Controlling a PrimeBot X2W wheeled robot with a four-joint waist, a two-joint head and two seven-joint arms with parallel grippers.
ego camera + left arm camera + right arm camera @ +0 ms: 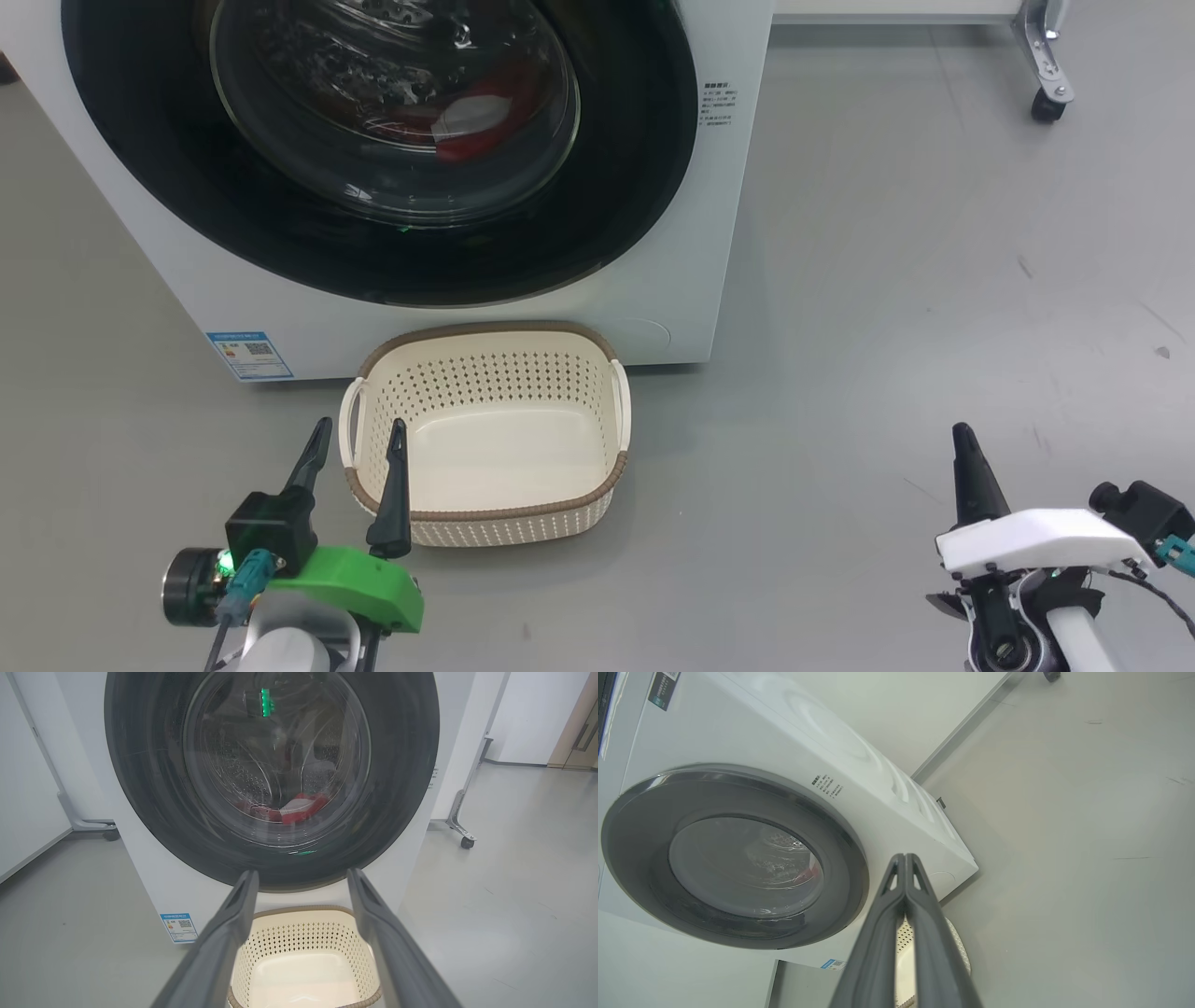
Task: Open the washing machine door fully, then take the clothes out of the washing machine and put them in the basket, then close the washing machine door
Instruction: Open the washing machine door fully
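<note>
Squarely before the white washing machine (724,233) sits the basket (504,383) on the grey floor (934,280) — cream with a brown rim, its far side close under the machine's front. The washing machine door (607,187) is shut, and through its glass bowl the clothes (476,117) show as a red and white heap low in the drum. The left end effector (361,425) hovers at the basket's near left side, its two dark fingers spread wide apart; in the left wrist view they frame the basket and point toward the door's lower edge. The right end effector (962,431) hangs well off to the right above the floor, fingers pressed together tip to tip — gripping no object. A small blue label (249,355) marks the machine's lower left corner, and a caster (1047,103) stands on the floor beyond its right side.
</note>
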